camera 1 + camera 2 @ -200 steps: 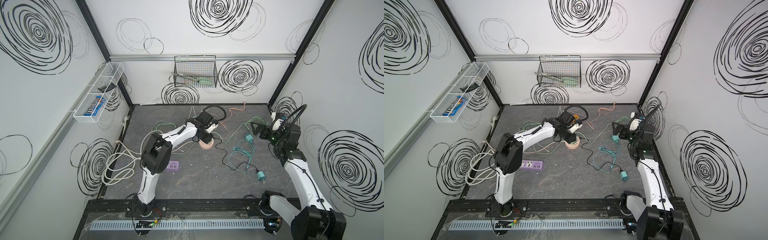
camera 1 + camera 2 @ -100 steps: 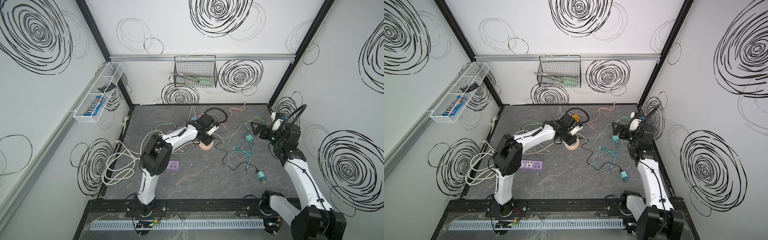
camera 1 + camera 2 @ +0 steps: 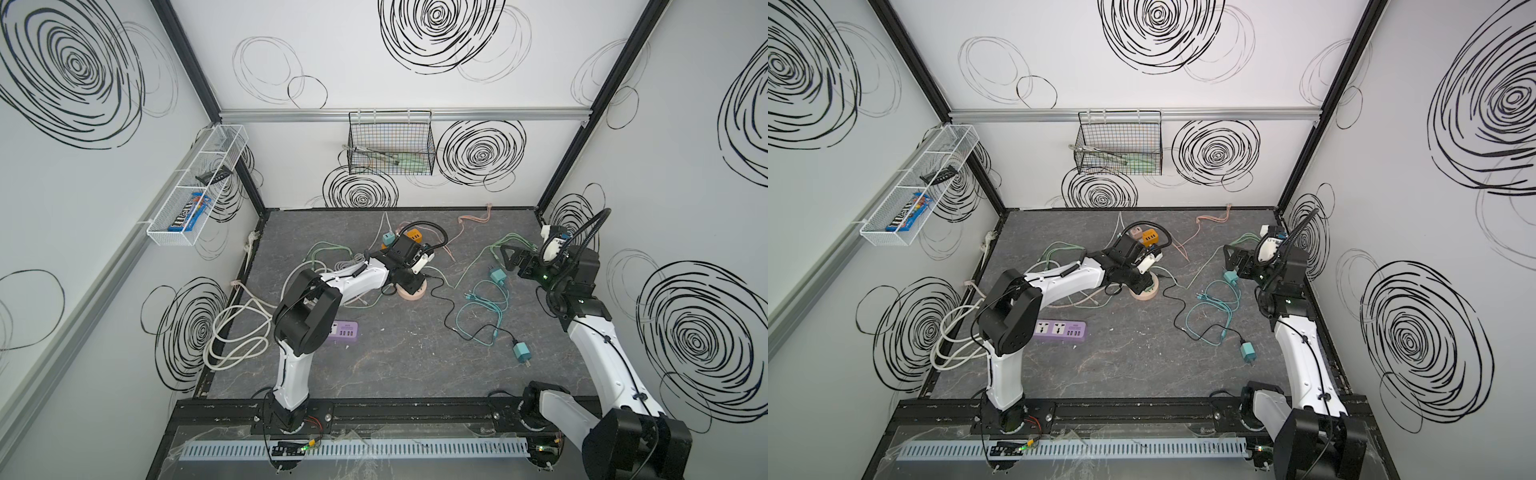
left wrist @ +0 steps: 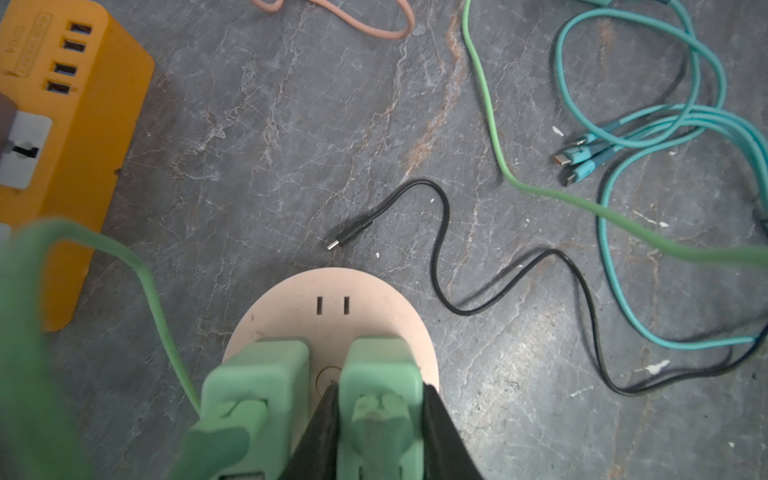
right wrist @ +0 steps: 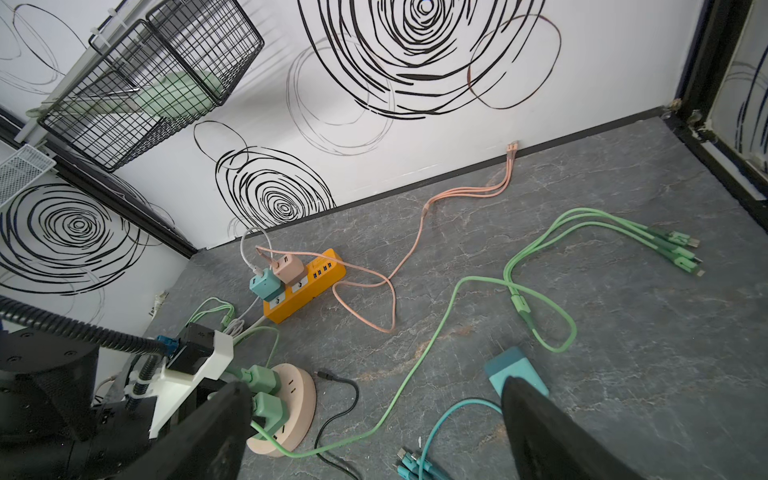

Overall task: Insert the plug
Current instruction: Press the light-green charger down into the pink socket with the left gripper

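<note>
**A:** Where is the plug?

**B:** The mint-green moulded plug [image 4: 380, 374] stands upright on the flat top of the round pale-pink socket hub [image 4: 332, 286], near the middle of the dark grey marbled desk [image 3: 395, 365]. Its base meets the hub's face and no prongs show, but I cannot tell how deep it sits.

**A:** And the left end effector?

**B:** The left end effector [image 4: 380, 401] reaches down from above, narrowed around that plug. Its black fingers [image 4: 438, 419] press on opposite sides.

**A:** Anything else on the hub?

**B:** A second green plug [image 4: 257, 382] sits just beside the gripped one, also on the hub's top. Next to the two plugs, one pair of slots [image 4: 332, 305] is free.

**A:** The right end effector?

**B:** The right end effector [image 3: 506, 258] hangs wide above the desk's right side with nothing between its fingers, well apart from the hub. A teal charger block [image 3: 497, 275] lies on the desk close to it.

**A:** What lies around the hub?

**B:** A thin black cable [image 4: 440, 249] ends in a small connector near the hub's rim. A light green cable [image 5: 519, 307] trails from the hub's side and splits into three heads. Toward the back wall, an orange power strip [image 5: 305, 286] carries a teal adapter [image 5: 264, 286] and a pink adapter [image 5: 289, 268]. Nearer the front lies a purple power strip [image 3: 345, 331], partly hidden in a top view by the left arm's elbow.
</note>
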Action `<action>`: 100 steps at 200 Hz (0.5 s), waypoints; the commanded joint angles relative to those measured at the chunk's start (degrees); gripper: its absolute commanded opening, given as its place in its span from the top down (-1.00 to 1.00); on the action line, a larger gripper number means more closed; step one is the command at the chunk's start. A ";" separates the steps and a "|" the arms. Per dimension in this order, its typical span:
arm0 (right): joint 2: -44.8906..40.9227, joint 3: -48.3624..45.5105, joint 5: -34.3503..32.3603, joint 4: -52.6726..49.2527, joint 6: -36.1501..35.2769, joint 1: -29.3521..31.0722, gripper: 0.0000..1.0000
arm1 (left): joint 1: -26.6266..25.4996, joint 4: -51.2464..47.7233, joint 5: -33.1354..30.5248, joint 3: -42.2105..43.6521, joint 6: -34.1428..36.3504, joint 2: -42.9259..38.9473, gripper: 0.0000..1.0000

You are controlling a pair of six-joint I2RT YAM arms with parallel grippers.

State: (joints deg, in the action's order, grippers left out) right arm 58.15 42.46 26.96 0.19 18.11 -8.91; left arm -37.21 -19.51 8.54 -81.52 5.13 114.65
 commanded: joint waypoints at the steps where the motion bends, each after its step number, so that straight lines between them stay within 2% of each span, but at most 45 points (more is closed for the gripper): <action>1: 0.19 0.74 0.20 -0.61 -0.53 0.38 -0.95 | 1.62 -10.50 -5.89 3.42 0.69 7.15 1.00; 47: 0.03 0.87 -0.41 -0.89 -0.27 0.38 -0.95 | 2.54 -11.40 -13.40 -5.07 6.90 7.40 1.00; 100: -0.75 1.00 -0.59 -1.58 0.01 0.47 -0.95 | 4.93 -13.13 -11.61 -15.40 8.85 11.06 0.95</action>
State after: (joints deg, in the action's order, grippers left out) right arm 58.15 42.46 26.68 0.14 18.15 -8.84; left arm -34.22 -27.14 1.61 -95.15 10.41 121.84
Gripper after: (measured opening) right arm 0.975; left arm 0.283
